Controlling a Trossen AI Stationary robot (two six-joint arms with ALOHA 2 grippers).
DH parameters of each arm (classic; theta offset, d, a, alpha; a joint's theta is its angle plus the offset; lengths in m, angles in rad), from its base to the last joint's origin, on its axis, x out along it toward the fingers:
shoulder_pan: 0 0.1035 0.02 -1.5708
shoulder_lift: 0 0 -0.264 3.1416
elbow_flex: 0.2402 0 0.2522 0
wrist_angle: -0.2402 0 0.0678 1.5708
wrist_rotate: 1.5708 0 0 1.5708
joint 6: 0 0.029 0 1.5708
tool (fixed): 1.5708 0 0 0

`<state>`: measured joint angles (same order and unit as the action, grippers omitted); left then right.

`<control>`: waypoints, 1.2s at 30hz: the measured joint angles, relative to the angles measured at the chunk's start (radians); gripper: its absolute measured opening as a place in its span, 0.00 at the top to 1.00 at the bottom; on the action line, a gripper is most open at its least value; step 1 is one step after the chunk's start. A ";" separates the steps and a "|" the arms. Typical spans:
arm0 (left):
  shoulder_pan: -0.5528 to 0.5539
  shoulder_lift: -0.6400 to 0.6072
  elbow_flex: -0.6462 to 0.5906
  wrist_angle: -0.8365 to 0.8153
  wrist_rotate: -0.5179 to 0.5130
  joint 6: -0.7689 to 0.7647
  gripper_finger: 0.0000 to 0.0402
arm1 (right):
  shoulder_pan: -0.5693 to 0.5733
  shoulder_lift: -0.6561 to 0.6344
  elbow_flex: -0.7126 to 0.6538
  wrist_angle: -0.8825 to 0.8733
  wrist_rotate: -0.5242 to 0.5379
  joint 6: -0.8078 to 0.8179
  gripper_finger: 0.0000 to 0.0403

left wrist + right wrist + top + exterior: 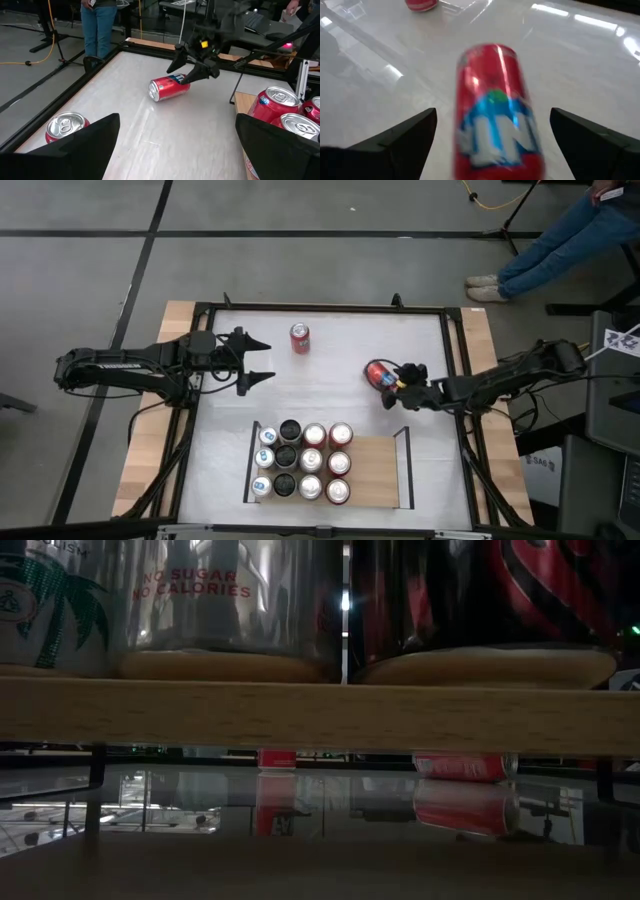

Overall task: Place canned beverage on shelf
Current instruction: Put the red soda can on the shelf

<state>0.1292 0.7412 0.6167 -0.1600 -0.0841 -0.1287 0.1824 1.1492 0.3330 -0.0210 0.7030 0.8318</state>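
A red can with a blue label [378, 373] lies on its side on the white tabletop, right of centre; it also shows in the left wrist view [167, 87] and the low view [465, 766]. My right gripper [397, 386] is open, with one finger on each side of the can's near end [495, 140]. The right wrist view shows a gap on both sides. A second red can [300, 338] stands upright at the far middle. The light-wood shelf [375, 472] stands near the front edge. My left gripper [262, 361] is open and empty at the left.
Several cans [300, 462] stand in rows on the shelf's left part; its right part is bare wood between thin black rails [407, 468]. A black frame [320, 308] edges the table. A person's legs [560, 240] show beyond the far right corner.
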 joint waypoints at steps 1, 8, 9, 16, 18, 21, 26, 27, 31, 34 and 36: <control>0.000 0.000 0.000 0.000 0.000 0.000 0.03 | 0.007 0.000 -0.022 0.026 0.006 -0.001 0.07; 0.000 0.000 0.000 0.001 0.000 0.000 0.03 | 0.070 0.000 -0.122 0.166 0.048 0.000 0.07; 0.000 0.000 0.000 0.001 0.000 0.000 0.03 | 0.077 0.000 -0.129 0.178 0.049 0.000 0.07; 0.000 0.000 0.000 0.003 0.000 0.000 0.03 | 0.118 0.000 -0.174 0.247 0.109 0.000 0.07; 0.000 0.000 0.000 0.003 0.000 0.000 0.03 | 0.121 0.000 -0.178 0.253 0.123 -0.001 0.07; 0.000 0.000 0.000 0.004 -0.001 0.000 0.03 | 0.121 0.000 -0.180 0.280 0.128 -0.029 0.07; 0.000 0.000 0.000 0.004 -0.003 0.000 0.03 | 0.121 0.000 -0.180 0.310 0.128 -0.082 0.07; 0.000 0.000 0.000 0.004 -0.004 0.000 0.03 | 0.121 0.001 -0.180 0.308 0.126 -0.084 0.07; 0.000 0.000 0.000 0.004 -0.004 0.000 0.03 | 0.121 0.036 -0.180 0.318 0.121 -0.080 0.07; 0.000 0.000 0.000 0.005 -0.004 0.000 0.03 | 0.121 0.094 -0.180 0.368 0.123 -0.079 0.07; 0.000 0.000 0.000 0.005 -0.004 0.000 0.03 | 0.121 0.136 -0.180 0.430 0.137 -0.090 0.07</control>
<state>0.1295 0.7410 0.6167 -0.1547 -0.0883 -0.1291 0.3031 1.2856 0.1535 0.4089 0.8396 0.7420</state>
